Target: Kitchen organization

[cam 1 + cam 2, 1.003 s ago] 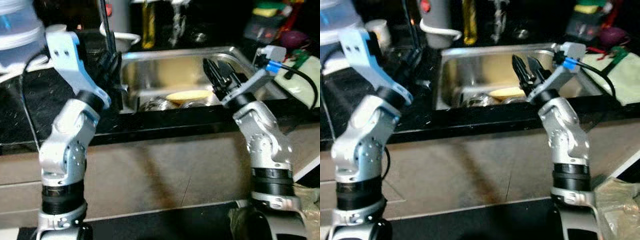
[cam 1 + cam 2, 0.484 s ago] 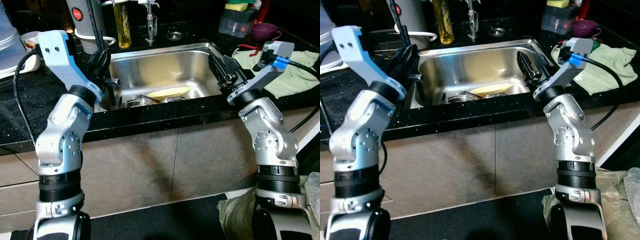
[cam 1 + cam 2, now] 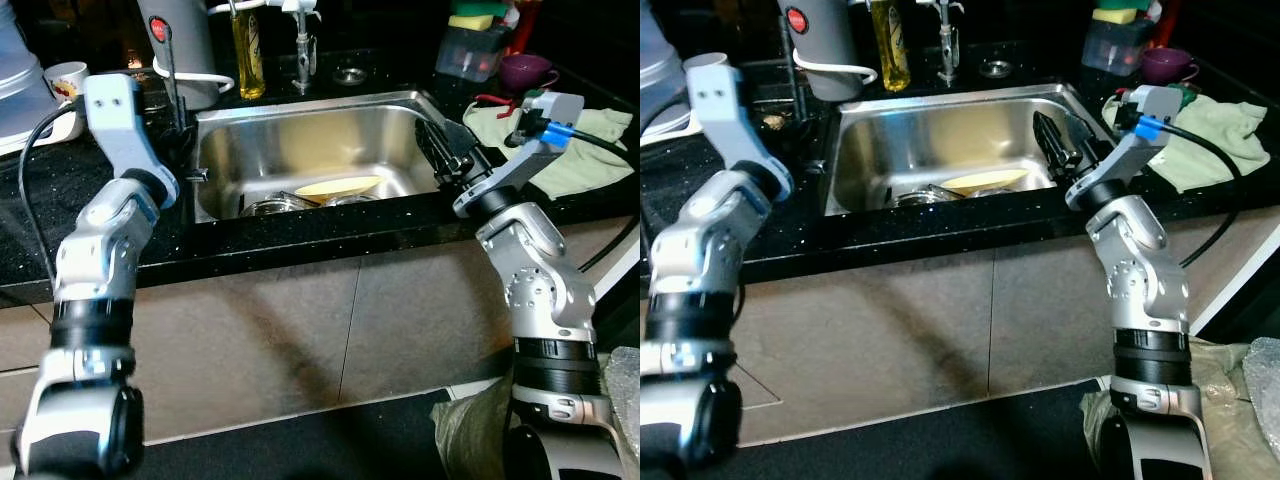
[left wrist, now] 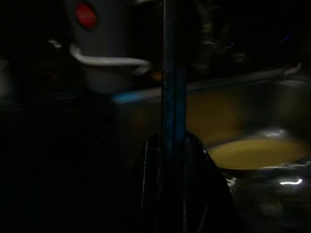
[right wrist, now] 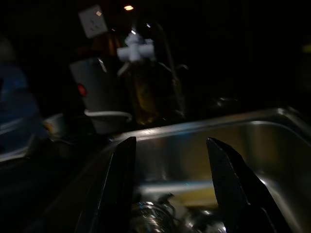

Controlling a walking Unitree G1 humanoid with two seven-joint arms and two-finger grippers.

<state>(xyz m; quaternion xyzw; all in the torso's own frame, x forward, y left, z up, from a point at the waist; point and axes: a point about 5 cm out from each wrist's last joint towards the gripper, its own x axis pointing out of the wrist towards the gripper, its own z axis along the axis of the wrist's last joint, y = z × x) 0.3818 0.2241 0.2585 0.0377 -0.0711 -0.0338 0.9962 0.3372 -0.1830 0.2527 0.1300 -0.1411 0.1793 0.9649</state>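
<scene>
Along the front of a black speckled bench [image 3: 300, 235] sits a steel sink [image 3: 300, 140] holding a yellow plate [image 3: 338, 186] and some metal dishes [image 3: 265, 207], with a tap [image 3: 300, 40] and a bottle [image 3: 249, 50] at its back edge. At the sink's left rim the left hand [image 4: 167, 160] is clamped on a thin dark rod [image 3: 172, 80] standing upright, beside a grey appliance [image 3: 823, 35]. Over the sink's right rim the right hand [image 5: 167, 189] hovers spread wide and empty, near a green cloth [image 3: 570, 160], a purple cup [image 3: 524, 70] and a tub [image 3: 470, 55] at the bench's right end; below is a tiled front and dark floor [image 3: 300, 445].
</scene>
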